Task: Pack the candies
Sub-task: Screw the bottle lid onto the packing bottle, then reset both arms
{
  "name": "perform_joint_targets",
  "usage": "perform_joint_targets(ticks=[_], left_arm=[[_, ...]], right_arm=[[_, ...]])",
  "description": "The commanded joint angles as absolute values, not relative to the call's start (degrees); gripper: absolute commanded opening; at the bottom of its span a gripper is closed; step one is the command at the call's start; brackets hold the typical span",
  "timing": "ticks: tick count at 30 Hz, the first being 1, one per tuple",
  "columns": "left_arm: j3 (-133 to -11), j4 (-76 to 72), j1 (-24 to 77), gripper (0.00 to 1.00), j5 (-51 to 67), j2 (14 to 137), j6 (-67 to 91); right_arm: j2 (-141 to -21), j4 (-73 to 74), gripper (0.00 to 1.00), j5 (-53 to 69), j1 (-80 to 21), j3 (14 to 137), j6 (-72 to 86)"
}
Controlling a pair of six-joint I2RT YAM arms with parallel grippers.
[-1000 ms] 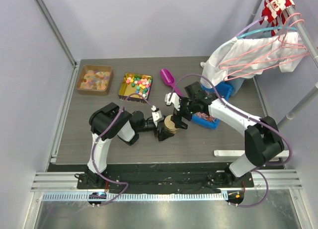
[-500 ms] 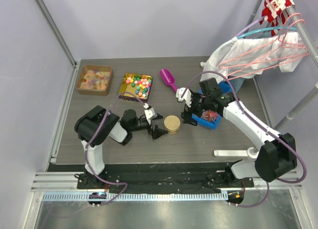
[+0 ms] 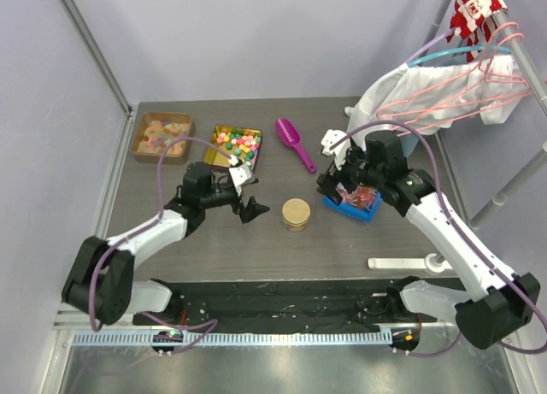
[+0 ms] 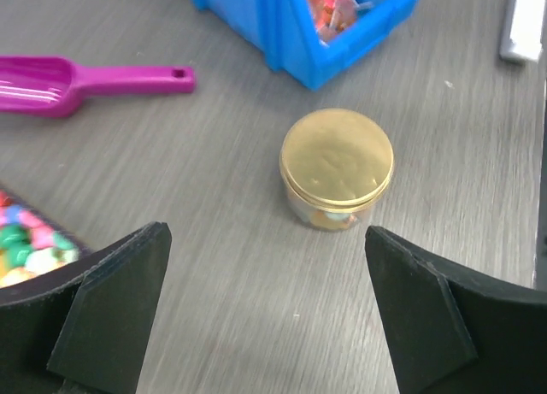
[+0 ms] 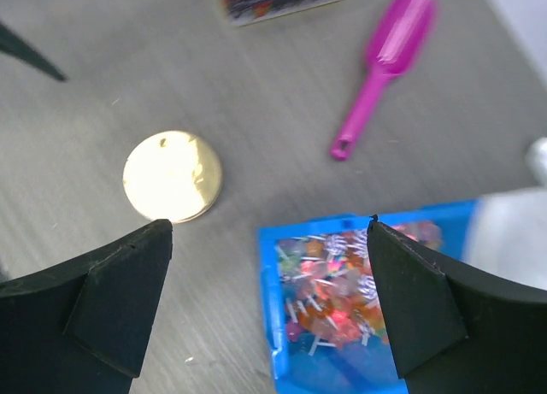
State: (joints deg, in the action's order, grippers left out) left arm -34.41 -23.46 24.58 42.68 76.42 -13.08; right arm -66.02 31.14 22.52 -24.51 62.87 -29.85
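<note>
Many soft, light candies (image 3: 162, 136) fill the tray (image 3: 159, 160) at ten o'clock (likely sticky); better lifted with the scoop (image 3: 293, 143) than pinched. Left gripper (image 4: 265, 233) and right gripper (image 5: 269, 228) gape wide, holding nothing.

I work in a lab test cell — bare pale walls (image 3: 256, 35), a metal frame post (image 3: 92, 44), aluminium rails (image 3: 282, 324) along my table's (image 3: 214, 257) near edge.

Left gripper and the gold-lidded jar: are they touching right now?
Apart. The left wrist view shows the left gripper open, with bare table between both its fingers and the gold-lidded jar, which stands free ahead of them.
</note>
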Motion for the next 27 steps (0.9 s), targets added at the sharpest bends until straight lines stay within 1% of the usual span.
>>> perform_joint_targets(ticks=[1,2,3,5,6,7,9,10,11,13,18,22,24,27], left_arm=[[-47.7,7.0,23.5,1.00,36.1,71.0,-19.4],[-50.2,12.7,23.4,1.00,33.6,70.8,-19.5],[-55.8,14.6,23.2,1.00,26.0,70.6,-17.2],[-61.6,19.7,21.7,1.00,20.9,70.7,-15.7],[-68.0,24.6,20.7,1.00,19.6,70.8,-15.0],[-70.5,26.9,19.5,1.00,19.1,70.7,-13.5],[-75.5,31.0,15.2,1.00,18.8,69.7,-12.2],[-79.6,31.9,13.7,1.00,20.0,69.3,-11.3],[-81.3,32.5,10.3,1.00,20.4,68.6,-10.6],[-85.4,34.4,7.0,1.00,22.4,67.1,-8.7],[-90.3,38.0,-1.5,1.00,26.4,64.1,-6.8],[-89.0,37.6,-4.0,1.00,27.5,60.9,-5.4],[-87.2,36.4,-4.0,1.00,27.3,59.8,-4.3],[-88.1,37.1,-4.0,1.00,27.7,59.2,-3.4]], right_arm=[[-61.1,22.9,1.00,9.2,-24.4,65.0,-21.4],[-60.5,20.7,1.00,6.6,-24.4,64.8,-20.9],[-58.7,19.4,1.00,2.8,-24.3,64.6,-20.5],[-56.7,15.4,1.00,-1.6,-24.4,63.9,-19.4],[-54.8,14.1,0.99,-3.1,-24.4,63.8,-19.0],[-53.9,12.8,1.00,-6.3,-24.3,63.9,-18.3],[-52.1,10.7,1.00,-8.1,-24.3,64.7,-17.9],[-51.2,10.8,1.00,-9.0,-24.3,66.4,-17.5],[-51.0,11.4,1.00,-9.7,-24.4,67.5,-16.9],[-50.0,11.8,1.00,-10.8,-24.5,69.9,-15.7],[-48.3,12.0,1.00,-12.0,-24.4,73.3,-16.4],[-46.3,11.3,1.00,-12.4,-24.3,74.8,-18.5],[-45.7,10.7,1.00,-13.2,-24.3,75.1,-18.2],[-45.3,10.8,1.00,-12.5,-24.3,75.5,-17.9]])
